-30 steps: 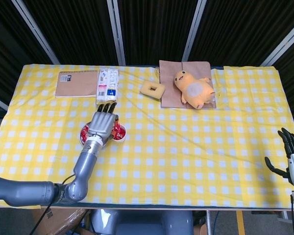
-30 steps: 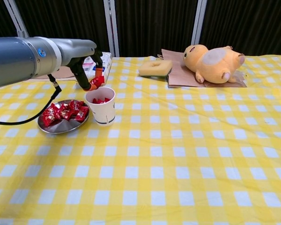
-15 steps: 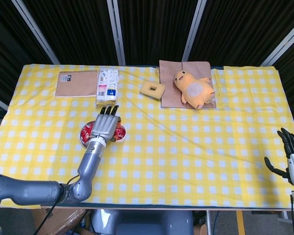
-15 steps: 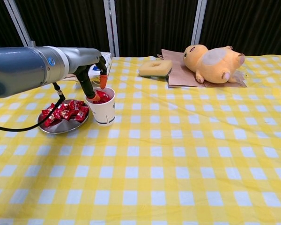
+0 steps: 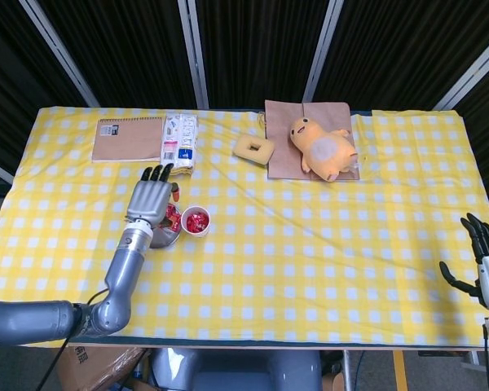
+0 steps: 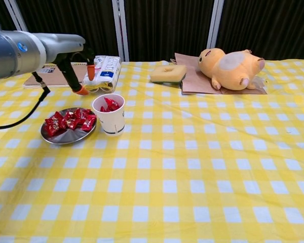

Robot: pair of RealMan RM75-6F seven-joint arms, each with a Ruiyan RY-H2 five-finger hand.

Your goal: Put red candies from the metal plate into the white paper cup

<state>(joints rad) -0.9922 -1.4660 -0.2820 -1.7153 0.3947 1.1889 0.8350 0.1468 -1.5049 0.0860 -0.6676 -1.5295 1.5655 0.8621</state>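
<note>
Crinkly red candies (image 6: 70, 121) fill round metal plate (image 6: 61, 137).

Red candies (image 6: 71, 120) heaped on metal plate (image 6: 56, 137); some inside upright white paper cup (image 6: 109, 121) beside it

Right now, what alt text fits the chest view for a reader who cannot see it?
The left hand hovers, holding nothing, above a metal plate of red candies, beside a white cup with candies in it. Behind, on the yellow checked cloth, lie a plush toy, a sponge and a packet.
</note>
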